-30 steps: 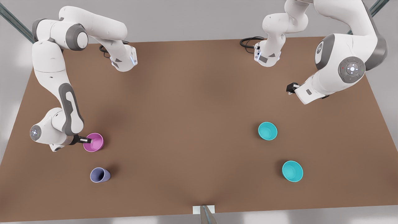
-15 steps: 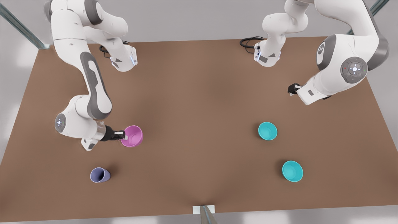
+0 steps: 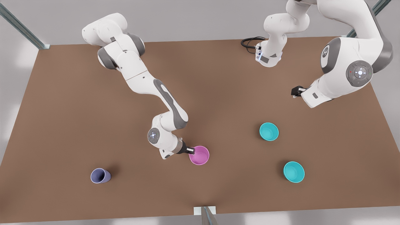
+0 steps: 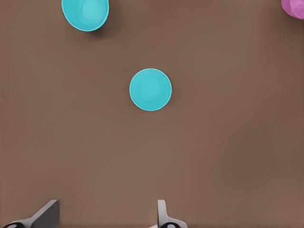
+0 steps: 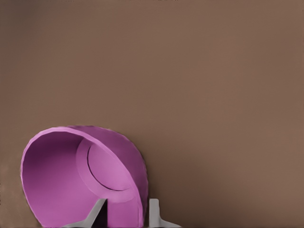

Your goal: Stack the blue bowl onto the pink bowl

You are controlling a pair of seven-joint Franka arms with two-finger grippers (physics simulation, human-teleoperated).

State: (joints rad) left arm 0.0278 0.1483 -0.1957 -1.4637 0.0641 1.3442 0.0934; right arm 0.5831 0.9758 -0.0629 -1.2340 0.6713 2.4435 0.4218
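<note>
1. Front view: the right gripper (image 3: 190, 151) sits at the end of the arm that reaches in from the front view's left, and it pinches the rim of the pink bowl (image 3: 200, 155); the bowl hangs off the fingertips on the side away from the wrist.
2. In the right wrist view the right gripper's (image 5: 127, 213) two fingers (image 5: 155, 212) stand close together with the pink bowl's (image 5: 71, 175) wall clamped between them, one finger inside the bowl and one outside. The bowl's open mouth is turned toward that camera.
3. Out from this gripper toward the front view's right stand two turquoise bowls on the brown table (image 3: 218, 93). The blue bowl (image 3: 269, 131) is the nearer of the two, well apart from the held pink bowl; the second turquoise bowl (image 3: 294, 172) is farther off still.
4. On the opposite side of the right gripper, well apart, a lavender cup (image 3: 100, 176) stands on the table.
5. The left gripper (image 3: 295, 91) hangs on the arm at the front view's right, waiting well apart from every bowl. In the left wrist view its fingers (image 4: 162, 216) are spread wide with nothing between them (image 4: 107, 213).
6. From that wrist camera the blue bowl (image 4: 150, 89) lies well ahead of the fingertips, the second turquoise bowl (image 4: 85, 13) farther out, and an edge of the pink bowl (image 4: 294, 7) at the frame's corner.
</note>
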